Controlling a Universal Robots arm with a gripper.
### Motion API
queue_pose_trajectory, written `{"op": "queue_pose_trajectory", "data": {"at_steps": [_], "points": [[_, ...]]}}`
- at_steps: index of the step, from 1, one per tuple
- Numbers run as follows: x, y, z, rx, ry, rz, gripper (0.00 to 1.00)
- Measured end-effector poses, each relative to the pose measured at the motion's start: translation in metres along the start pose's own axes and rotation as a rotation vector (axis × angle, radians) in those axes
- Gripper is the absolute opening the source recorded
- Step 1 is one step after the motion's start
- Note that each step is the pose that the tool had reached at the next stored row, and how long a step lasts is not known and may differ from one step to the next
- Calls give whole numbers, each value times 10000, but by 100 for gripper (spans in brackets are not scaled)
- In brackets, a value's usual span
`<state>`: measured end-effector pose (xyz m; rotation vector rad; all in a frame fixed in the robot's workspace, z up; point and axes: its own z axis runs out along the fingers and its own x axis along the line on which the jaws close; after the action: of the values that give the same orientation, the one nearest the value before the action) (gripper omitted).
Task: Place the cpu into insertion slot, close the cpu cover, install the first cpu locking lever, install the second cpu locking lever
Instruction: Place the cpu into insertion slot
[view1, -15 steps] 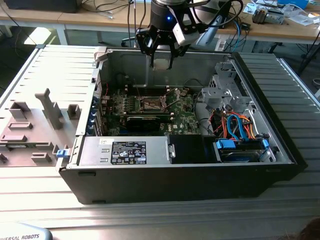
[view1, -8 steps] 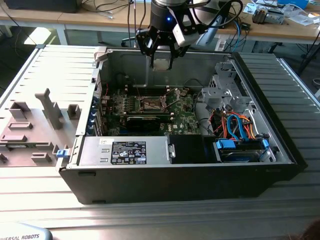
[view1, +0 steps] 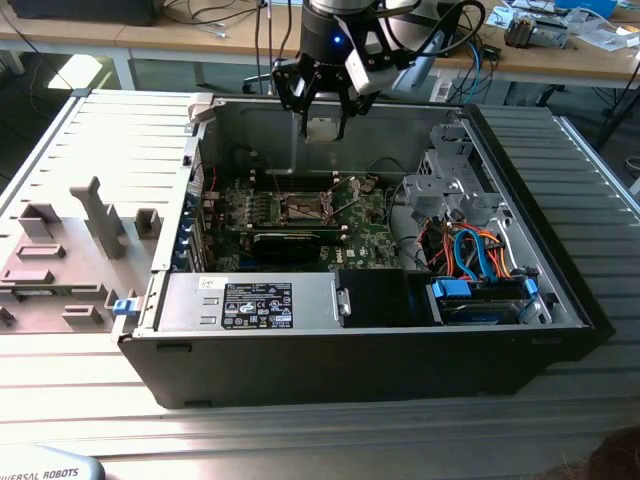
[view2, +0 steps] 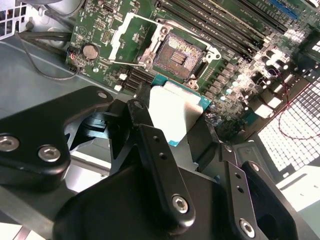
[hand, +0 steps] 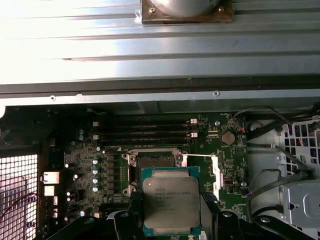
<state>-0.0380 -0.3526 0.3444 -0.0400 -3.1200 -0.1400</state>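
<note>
My gripper (view1: 323, 128) hangs above the back of the open computer case, shut on the cpu (view1: 322, 131), a small flat square chip with a silvery top. In both wrist views the cpu (hand: 171, 200) (view2: 177, 112) sits between the black fingers (hand: 134, 212), held in the air over the motherboard. The insertion slot (hand: 154, 161) (view2: 180, 50) (view1: 300, 208) lies bare below it, partly hidden by the chip in the first wrist view. The cpu cover (view2: 125, 30) (hand: 216, 172) stands flipped open beside the slot. A thin wire lever (view2: 125, 62) stands raised next to it.
Long memory slots (hand: 145, 132) run beside the socket. A black card (view1: 290, 242) lies in front of it, then a silver power supply (view1: 250, 300). A drive cage with blue and orange cables (view1: 480, 265) fills the exterior view's right. Grey fixtures (view1: 95, 215) stand outside the case.
</note>
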Motion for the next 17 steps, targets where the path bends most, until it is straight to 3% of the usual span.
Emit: {"op": "queue_pose_trajectory", "data": {"at_steps": [17], "points": [[-1, -3, 38, 0, 0, 0, 54]]}}
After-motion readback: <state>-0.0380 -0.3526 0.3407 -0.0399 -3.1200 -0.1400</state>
